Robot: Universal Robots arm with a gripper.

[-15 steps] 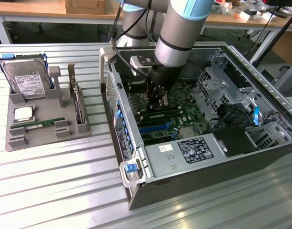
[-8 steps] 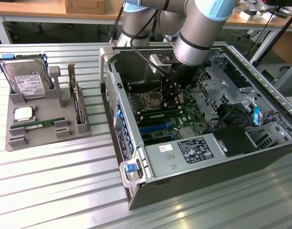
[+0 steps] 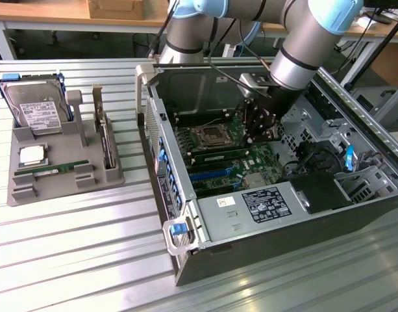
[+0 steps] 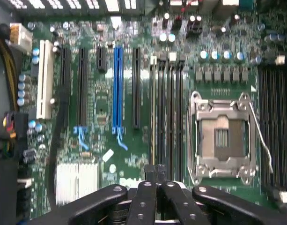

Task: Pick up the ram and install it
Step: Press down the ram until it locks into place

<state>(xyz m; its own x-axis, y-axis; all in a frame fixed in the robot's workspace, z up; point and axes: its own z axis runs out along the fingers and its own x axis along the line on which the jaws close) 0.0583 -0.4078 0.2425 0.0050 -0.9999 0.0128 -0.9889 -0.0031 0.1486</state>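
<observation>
Hovering inside the open computer case point(image 3: 186, 214), the claw point(image 3: 260, 133) has its fingers point(image 4: 151, 176) pressed together with nothing seen between them, directly above the memory slots point(image 4: 166, 112) on the green motherboard point(image 4: 103, 101). Just beside those slots sits the empty processor socket point(image 4: 222, 136) with its metal frame. A ram stick point(image 3: 215, 150) already stands seated in a slot near the socket. Well apart, toward the exterior view's left, a grey holder tray point(image 3: 62, 185) rests on the slatted desk point(image 3: 75, 260), carrying another ram stick point(image 3: 56, 171) lying flat, a silver hard drive point(image 3: 36, 112) and a square processor chip point(image 3: 31, 155).
</observation>
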